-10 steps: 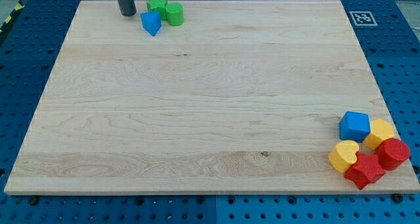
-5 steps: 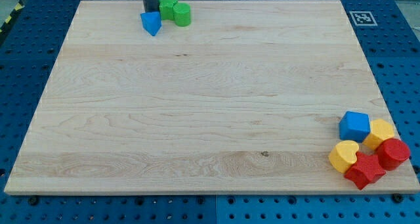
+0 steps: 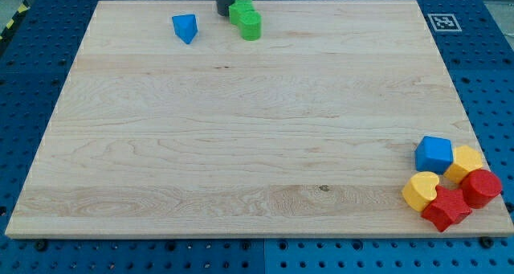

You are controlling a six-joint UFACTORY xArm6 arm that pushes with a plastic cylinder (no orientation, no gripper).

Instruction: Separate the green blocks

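Two green blocks touch near the view's top edge, left of centre: a green star-shaped block (image 3: 239,11) and a green cylinder (image 3: 251,26) just below and to its right. My tip (image 3: 223,13) is at the star's left side, touching it or nearly so. A blue triangular block (image 3: 185,27) sits alone further to the left.
The wooden board (image 3: 241,137) fills the view. At its bottom right corner lies a cluster: a blue cube (image 3: 434,154), a yellow block (image 3: 465,162), a yellow heart (image 3: 421,190), a red cylinder (image 3: 481,187) and a red star (image 3: 446,208). A marker tag (image 3: 442,22) sits at top right.
My tip has moved right along the top edge, pushing the two green blocks rightward, away from the blue triangular block. The blue block and the corner cluster stayed put.
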